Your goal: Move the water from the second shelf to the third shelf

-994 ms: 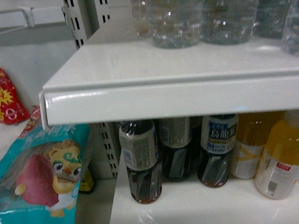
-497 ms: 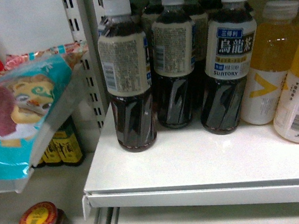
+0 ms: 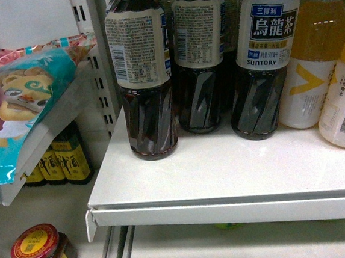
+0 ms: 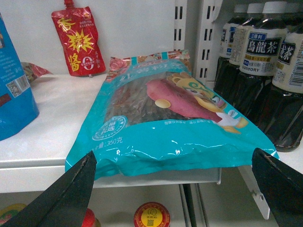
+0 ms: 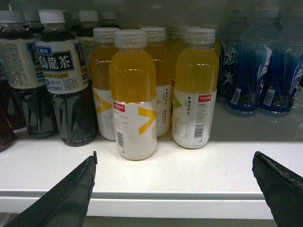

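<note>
The water is out of view in every current frame. My left gripper (image 4: 173,153) is open with nothing between its fingers, in front of a teal snack bag (image 4: 165,118) that overhangs a white shelf edge. In the right wrist view my right gripper (image 5: 175,155) is open and empty too, level with the front lip of a white shelf (image 5: 156,177) holding yellow juice bottles (image 5: 133,94). Neither gripper shows in the head view, which looks down on dark oolong tea bottles (image 3: 145,77) on a white shelf (image 3: 227,205).
Dark tea bottles (image 5: 66,80) stand left of the juice and blue bottles (image 5: 251,71) right of it. A red pouch (image 4: 78,40) leans on the back wall behind the snack bag. A red-lidded jar (image 3: 41,252) sits on the lower left shelf beside a slotted upright (image 3: 97,63).
The head view has dropped from the shelf of clear water bottles to the tea and juice shelf below it. That shelf now sits closer and its front lip higher in view.
</note>
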You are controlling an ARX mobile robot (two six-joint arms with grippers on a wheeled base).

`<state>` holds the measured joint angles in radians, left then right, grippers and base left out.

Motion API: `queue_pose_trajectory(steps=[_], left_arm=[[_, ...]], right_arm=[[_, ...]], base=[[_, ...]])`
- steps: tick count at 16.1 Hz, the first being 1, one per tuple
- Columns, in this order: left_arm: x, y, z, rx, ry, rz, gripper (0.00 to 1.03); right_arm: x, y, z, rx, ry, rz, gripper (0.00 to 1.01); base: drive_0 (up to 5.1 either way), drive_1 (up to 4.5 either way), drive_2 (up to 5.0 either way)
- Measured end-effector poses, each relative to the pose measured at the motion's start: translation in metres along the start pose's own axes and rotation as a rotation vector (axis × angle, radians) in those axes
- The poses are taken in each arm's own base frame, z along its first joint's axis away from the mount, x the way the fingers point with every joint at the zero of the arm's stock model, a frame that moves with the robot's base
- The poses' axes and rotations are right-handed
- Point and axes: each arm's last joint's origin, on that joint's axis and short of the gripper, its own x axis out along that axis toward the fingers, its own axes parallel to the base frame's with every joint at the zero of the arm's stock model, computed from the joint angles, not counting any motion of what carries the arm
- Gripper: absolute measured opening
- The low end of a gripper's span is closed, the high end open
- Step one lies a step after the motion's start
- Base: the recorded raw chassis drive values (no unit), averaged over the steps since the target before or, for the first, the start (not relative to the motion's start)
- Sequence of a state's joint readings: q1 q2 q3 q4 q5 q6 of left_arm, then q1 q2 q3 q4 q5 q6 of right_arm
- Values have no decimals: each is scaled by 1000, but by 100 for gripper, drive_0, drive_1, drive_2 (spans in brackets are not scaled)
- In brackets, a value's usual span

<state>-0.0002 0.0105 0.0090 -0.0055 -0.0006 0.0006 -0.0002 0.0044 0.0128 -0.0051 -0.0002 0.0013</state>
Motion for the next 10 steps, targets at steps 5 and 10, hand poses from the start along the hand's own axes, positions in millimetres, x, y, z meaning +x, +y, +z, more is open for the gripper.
queue_pose_trajectory(steps=[5,10], left_arm=[[0,0,0,0,0,0,98],[0,0,0,0,0,0,98]], right_arm=[[0,0,0,0,0,0,98],[0,0,0,0,0,0,98]], base=[[0,0,0],[0,0,0]])
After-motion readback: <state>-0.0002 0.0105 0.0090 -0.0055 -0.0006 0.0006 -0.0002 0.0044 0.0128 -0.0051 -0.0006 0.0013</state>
